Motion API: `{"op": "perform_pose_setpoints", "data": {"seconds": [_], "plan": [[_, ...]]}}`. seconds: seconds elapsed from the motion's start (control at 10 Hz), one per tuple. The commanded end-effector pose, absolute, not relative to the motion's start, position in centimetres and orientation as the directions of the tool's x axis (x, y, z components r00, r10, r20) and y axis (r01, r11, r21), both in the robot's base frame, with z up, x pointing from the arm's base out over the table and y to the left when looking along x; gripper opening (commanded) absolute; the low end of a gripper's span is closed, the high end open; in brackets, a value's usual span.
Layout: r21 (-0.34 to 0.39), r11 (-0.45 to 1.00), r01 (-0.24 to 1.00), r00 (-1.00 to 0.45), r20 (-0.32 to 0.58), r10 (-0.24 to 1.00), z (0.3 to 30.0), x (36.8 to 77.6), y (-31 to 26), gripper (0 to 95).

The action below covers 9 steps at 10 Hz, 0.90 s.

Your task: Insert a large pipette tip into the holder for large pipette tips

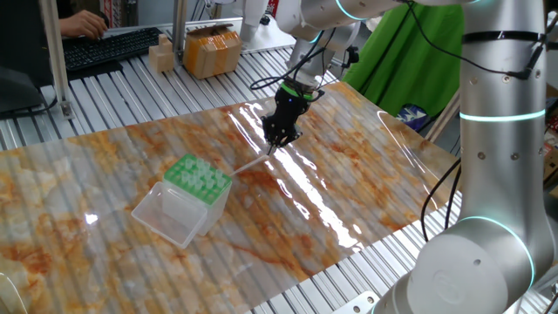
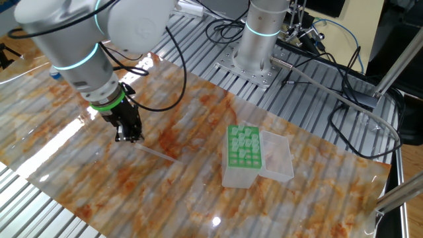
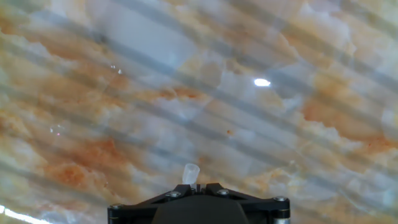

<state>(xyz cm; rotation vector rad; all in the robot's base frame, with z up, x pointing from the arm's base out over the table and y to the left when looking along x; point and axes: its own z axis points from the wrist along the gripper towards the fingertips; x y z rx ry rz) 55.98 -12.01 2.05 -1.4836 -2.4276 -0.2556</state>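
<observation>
Pincer (image 1: 277, 145) clamps large pipette tip (image 1: 253, 162) over glossy marbled mat (image 1: 366, 174), slatted metal table (image 1: 113, 96).

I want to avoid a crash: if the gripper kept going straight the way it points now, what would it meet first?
Most likely the marbled table mat. The gripper, shut on the large pipette tip, points steeply down; the hand view shows only mat ahead. The holder sits off to the side.

Two high opposite side views, close hand view onto mat (image 3: 186, 74)
</observation>
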Motion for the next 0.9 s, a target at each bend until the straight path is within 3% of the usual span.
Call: {"op": "perform_pose_setpoints", "data": {"seconds": [0.1,0.9], "plan": [[0.005,0.441,0.898,-0.415,0.346,0.842,1.97,56.04,-12.24,19.0],[-0.001,0.357,0.934,-0.326,0.405,0.854,1.89,56.23,-12.25,19.0]]}}
